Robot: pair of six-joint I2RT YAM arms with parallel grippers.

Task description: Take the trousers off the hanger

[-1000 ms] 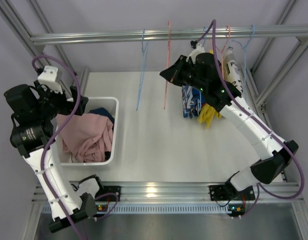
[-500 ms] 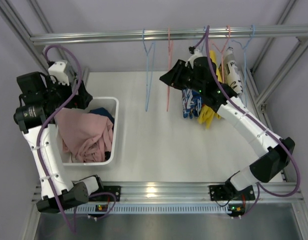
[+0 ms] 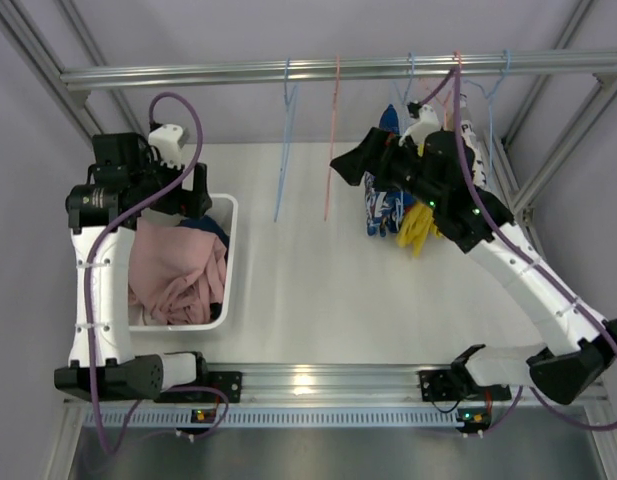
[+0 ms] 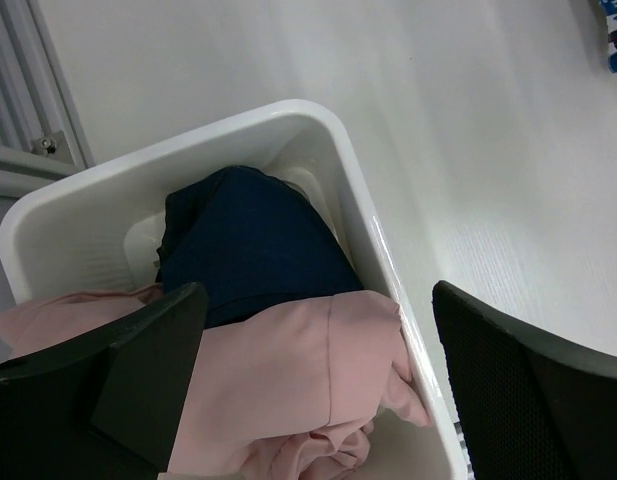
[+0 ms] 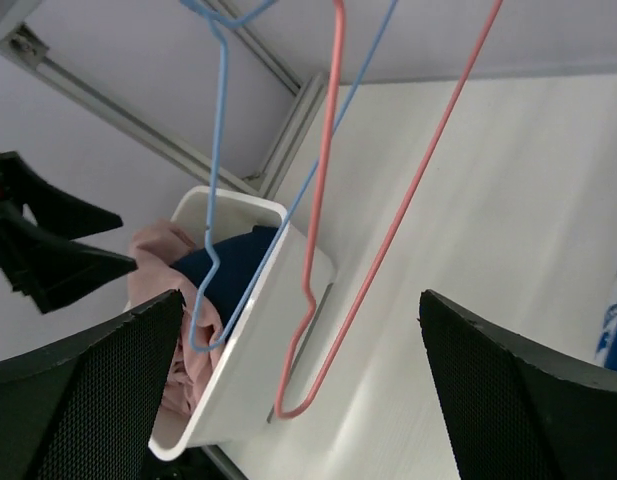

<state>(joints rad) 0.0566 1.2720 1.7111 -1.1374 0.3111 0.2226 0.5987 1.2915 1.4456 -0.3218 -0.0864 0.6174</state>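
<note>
- Looking down from the top external camera, we see both pairs in the white bin (image 3: 231,290) on the left of the table (image 3: 328,290). The pink trousers (image 3: 178,275) are heaped over most of the bin and the navy trousers (image 3: 206,228) lie at its far end.
- In the same view the left gripper (image 3: 193,195) hangs above the far end of the bin. The right gripper (image 3: 350,168) is raised under the rail (image 3: 238,72), just right of a bare pink hanger (image 3: 331,150) and a bare blue hanger (image 3: 285,150). A blue patterned garment (image 3: 383,208) and a yellow garment (image 3: 418,230) show beside the right arm.
- From the left wrist we see its fingers (image 4: 138,370) spread wide with nothing between them. Below the gap, the navy cloth is partly overlapped by the pink cloth inside the bin.
- From the right wrist we see its fingers (image 5: 98,390) likewise spread and empty. Both bare hangers dangle ahead of the gap. The bin with the two pairs sits beyond them, well apart from this gripper.
</note>
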